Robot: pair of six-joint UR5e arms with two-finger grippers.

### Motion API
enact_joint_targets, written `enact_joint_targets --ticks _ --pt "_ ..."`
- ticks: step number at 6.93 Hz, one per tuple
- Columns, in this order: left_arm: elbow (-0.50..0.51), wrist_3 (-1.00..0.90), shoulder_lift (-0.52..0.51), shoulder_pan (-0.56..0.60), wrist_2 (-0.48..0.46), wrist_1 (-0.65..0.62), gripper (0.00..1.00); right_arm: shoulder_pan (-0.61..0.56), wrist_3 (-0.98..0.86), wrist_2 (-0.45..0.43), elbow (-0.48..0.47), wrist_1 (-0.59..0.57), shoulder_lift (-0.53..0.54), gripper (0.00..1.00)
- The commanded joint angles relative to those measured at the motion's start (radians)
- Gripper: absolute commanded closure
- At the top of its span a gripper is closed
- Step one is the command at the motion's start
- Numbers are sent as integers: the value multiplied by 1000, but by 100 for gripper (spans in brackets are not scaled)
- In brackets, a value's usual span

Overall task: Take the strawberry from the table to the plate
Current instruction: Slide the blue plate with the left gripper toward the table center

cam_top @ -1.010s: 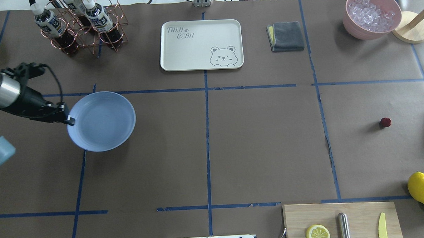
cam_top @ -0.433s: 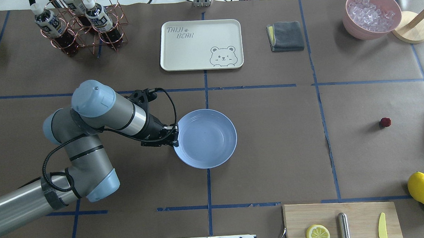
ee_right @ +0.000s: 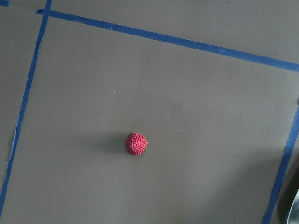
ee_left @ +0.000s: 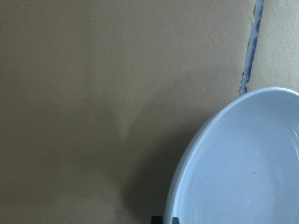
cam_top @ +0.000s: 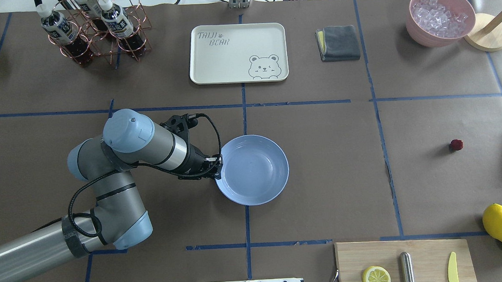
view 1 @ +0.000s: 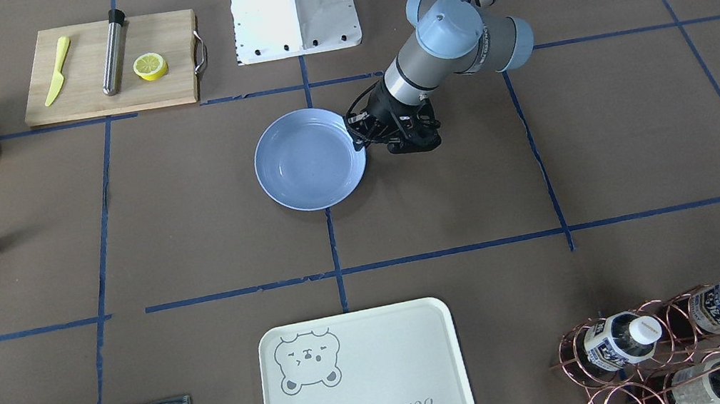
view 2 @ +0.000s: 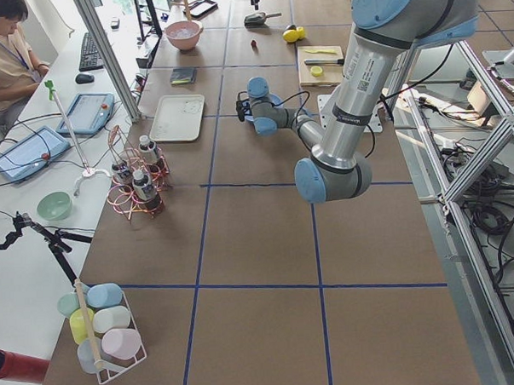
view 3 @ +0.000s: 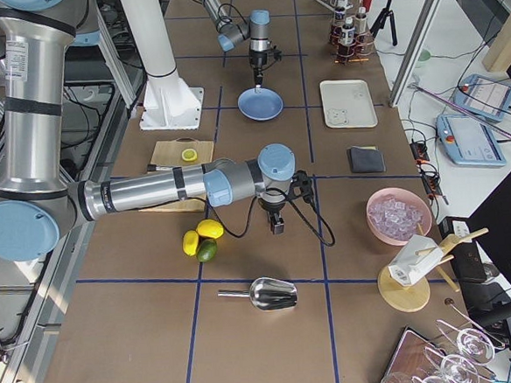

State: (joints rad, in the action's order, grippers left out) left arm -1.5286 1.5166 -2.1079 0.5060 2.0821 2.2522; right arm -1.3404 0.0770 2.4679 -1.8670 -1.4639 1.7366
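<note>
Brown table [cam_top: 320, 184], near right edge: strawberry [cam_top: 456, 144], likely light and soft; we'd pinch its sides gently. Left gripper [cam_top: 218, 164] clamps plate [cam_top: 256, 172]; right gripper [view 3: 277, 228], empty; open or closed, cannot tell.

Lt-blue plate [cam_top: 261, 174], dk-red strawberry [cam_top: 456, 144], brown table [cam_top: 320, 176].
</note>
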Motion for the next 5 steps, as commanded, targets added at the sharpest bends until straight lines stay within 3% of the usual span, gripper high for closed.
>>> enact_joint_targets --ticks 1,3,4,5 --pt "4 -3 3 -1 -4 0 63 1 1 0 0 1 0 0" --pt "-8 -3 8 9 -4 1 41 55 68 -12 2 2 -9 0" --pt "-40 -3 11 25 -2 0 41 105 166 -61 3 51 -12 0" --pt "-91 -3 40 41 1 -12 41 197 337 -173 15 167 -12 0"
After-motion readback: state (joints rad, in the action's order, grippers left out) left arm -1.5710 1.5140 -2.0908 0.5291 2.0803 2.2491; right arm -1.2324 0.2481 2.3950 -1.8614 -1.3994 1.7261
